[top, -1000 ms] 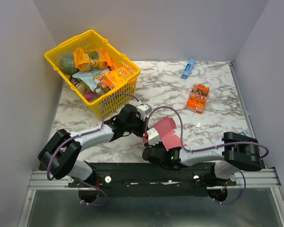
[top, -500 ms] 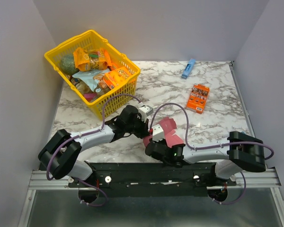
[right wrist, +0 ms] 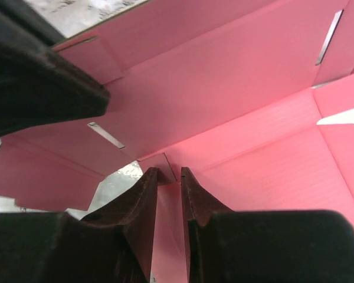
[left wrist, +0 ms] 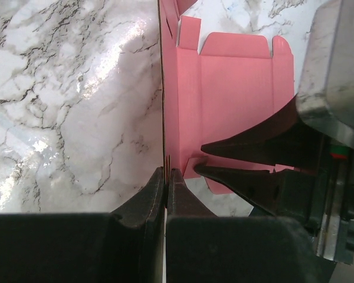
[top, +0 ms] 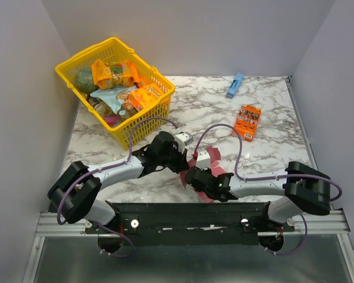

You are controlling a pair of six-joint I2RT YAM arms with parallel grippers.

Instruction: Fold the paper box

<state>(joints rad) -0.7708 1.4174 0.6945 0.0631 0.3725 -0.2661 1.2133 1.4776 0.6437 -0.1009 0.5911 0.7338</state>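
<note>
the paper box (top: pixel 216 158), a plain pink thin-card cut-out sheet with flaps and slits, sits low in the centre of the top view, on the white marble-patterned bench (top: pixel 271 153) between the two arms and largely covered by them.

the left pincer (left wrist: pixel 166 174) is clenched on the sheet: in the left wrist view its two black fingers press together on a thin edge of the card, which stands upright and runs straight up the middle of the frame. the rest of the pink sheet spreads to the right of that edge, flaps along its upper side.

the right pincer (right wrist: pixel 168 174) is slightly open at the paper box, not holding it. in the right wrist view its dark fingers stand close together with a narrow strip of pink card showing through the gap between them, at a crease where panels meet. in the left wrist view the same pincer reaches in from the right, its tips at the lower part of the pink panel.

a yellow plastic mesh basket (top: pixel 165 94) full of snack packets stands at the upper left of the top view. a small orange printed box (top: pixel 247 122) lies right of centre, and a slim blue box (top: pixel 235 85) near the upper edge.
</note>
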